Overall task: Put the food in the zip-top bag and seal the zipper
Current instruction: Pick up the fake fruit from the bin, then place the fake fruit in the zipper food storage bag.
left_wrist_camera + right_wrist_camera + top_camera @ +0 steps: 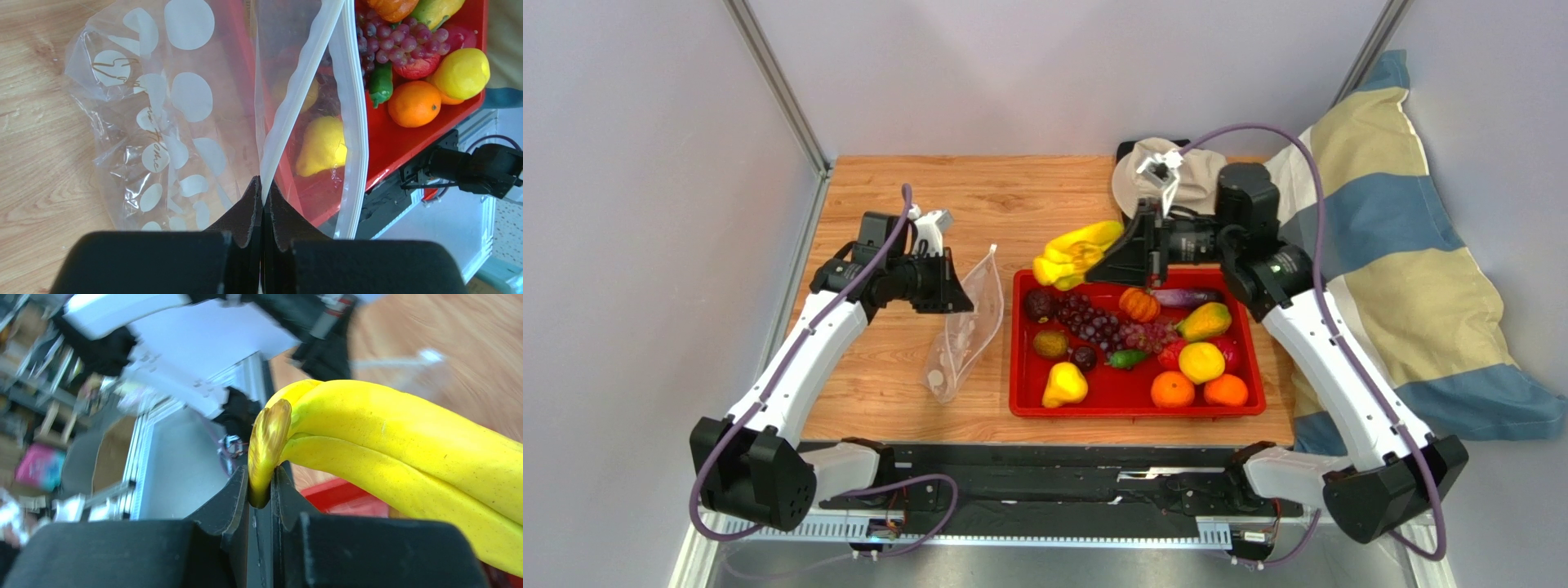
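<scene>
Both claws closed on task items: left on bag, right on bananas.

The left gripper [263, 184] is clamped on one strip of the zipper [294, 98] at the mouth of the bag [965, 325]; the other strip hangs apart to the right, so the mouth stands parted. The bag hangs from the left gripper just left of the tray [1136, 409], its mouth held up. The right gripper [261, 478] is closed on the stem of the banana bunch [1078, 252], which is at the tray's far-left corner, right of the bag and apart from it. The grapes [1093, 321], pear [1064, 385] and orange [1172, 390] lie in the tray with the other fruit.
</scene>
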Robot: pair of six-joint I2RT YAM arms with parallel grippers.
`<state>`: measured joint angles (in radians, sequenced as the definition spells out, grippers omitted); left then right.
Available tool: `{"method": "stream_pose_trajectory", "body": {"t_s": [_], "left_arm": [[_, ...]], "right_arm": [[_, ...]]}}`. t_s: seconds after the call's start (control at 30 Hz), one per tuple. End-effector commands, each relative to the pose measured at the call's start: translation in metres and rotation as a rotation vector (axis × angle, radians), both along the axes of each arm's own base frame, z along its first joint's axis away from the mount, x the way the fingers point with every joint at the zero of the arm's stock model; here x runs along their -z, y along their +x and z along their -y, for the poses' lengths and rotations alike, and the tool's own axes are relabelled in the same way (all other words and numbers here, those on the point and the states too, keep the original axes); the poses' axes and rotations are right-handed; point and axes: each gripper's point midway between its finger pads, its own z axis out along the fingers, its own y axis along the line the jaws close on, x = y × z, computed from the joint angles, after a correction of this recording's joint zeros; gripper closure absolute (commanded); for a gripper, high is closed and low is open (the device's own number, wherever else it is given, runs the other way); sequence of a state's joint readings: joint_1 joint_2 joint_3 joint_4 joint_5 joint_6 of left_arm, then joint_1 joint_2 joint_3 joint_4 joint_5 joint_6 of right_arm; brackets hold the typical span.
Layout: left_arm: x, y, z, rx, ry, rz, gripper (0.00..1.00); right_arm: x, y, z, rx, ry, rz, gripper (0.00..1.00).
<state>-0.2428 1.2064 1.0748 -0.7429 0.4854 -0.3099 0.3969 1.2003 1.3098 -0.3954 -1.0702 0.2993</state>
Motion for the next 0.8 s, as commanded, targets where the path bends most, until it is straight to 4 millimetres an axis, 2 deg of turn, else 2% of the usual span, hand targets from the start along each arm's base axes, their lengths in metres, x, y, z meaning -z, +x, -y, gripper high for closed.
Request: {"method": "stream_pose_trajectory", "body": {"t_s": [0.0, 0.03, 0.07, 0.1, 0.13, 0.27, 0.4, 0.57, 0.77], "left_arm": [[-0.015, -0.004, 0.01, 0.068, -0.048, 0.069, 1.0], [-0.014, -0.005, 0.01, 0.071, -0.051, 0.067, 1.0], [-0.014, -0.007, 0.01, 0.077, -0.054, 0.067, 1.0], [-0.013, -0.008, 0.01, 0.082, -0.055, 0.066, 1.0], [-0.013, -0.009, 0.01, 0.085, -0.055, 0.068, 1.0], [-0.015, -0.015, 0.011, 0.096, -0.065, 0.082, 1.0], [-0.017, -0.021, 0.009, 0.101, -0.067, 0.094, 1.0], [-0.019, -0.029, 0.011, 0.113, -0.09, 0.102, 1.0], [-0.022, -0.034, 0.015, 0.131, -0.125, 0.108, 1.0]], "right_arm": [[-0.048, -0.054, -0.038, -0.313, 0.097, 0.271, 1.0], [-0.055, -0.072, -0.046, -0.395, 0.111, 0.332, 1.0], [-0.052, -0.075, -0.05, -0.433, 0.111, 0.398, 1.0], [-0.041, -0.084, -0.059, -0.502, 0.096, 0.348, 1.0], [-0.044, -0.089, -0.062, -0.533, 0.107, 0.354, 1.0], [-0.039, -0.106, -0.079, -0.656, 0.141, 0.343, 1.0], [-0.021, -0.121, -0.091, -0.737, 0.14, 0.307, 1.0], [0.02, -0.117, -0.1, -0.755, 0.086, 0.264, 1.0], [0.055, -0.108, -0.106, -0.778, 0.018, 0.237, 1.0]]}}
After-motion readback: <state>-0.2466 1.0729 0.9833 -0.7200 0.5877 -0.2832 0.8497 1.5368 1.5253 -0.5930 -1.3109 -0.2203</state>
